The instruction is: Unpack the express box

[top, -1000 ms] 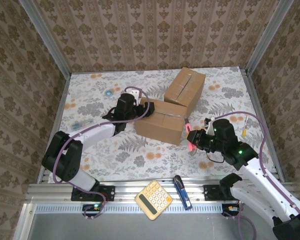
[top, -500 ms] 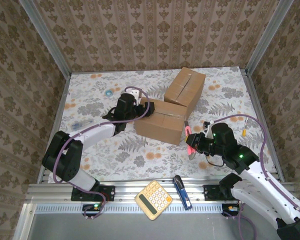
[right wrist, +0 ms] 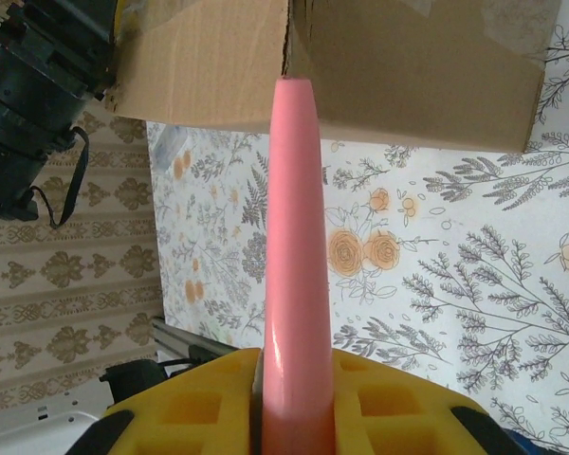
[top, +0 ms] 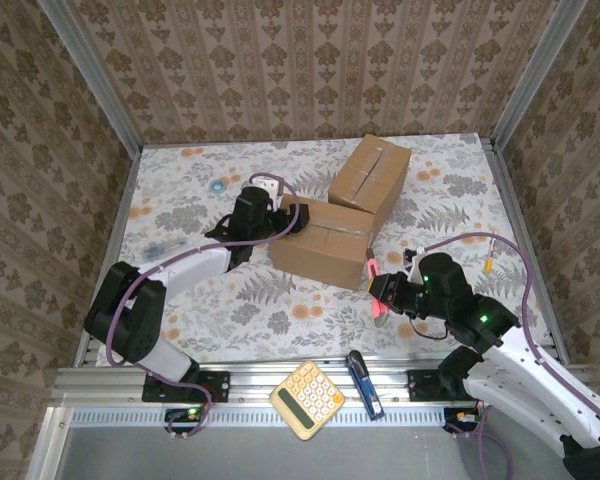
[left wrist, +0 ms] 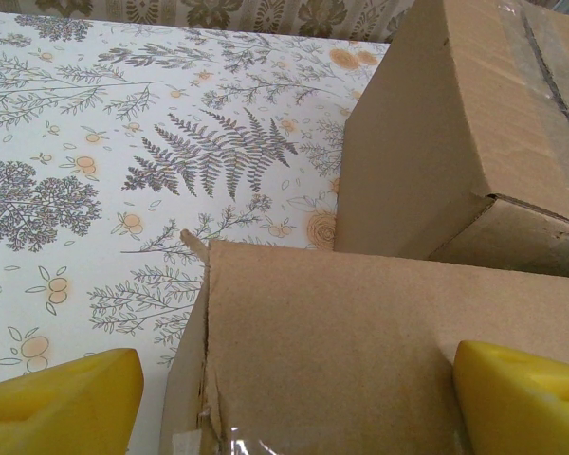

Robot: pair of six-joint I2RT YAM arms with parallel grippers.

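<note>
Between our right jaws we pinch a pink tool (right wrist: 289,237); our left jaws are spread around the box (top: 320,245), maybe loosely, so a push could slide it.

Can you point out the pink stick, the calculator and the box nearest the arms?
pink tool (right wrist: 289,237), right wrist view, middle of its shaft.
calculator (top: 307,400), top view, its keypad.
near cardboard box (top: 323,243), top view, its taped top face.

You'll see the near cardboard box (top: 320,245) and the far cardboard box (top: 370,180) are plain brown. Your desk (top: 280,300) is white with grey ferns and orange flowers; the tool (right wrist: 294,237) is pink.
</note>
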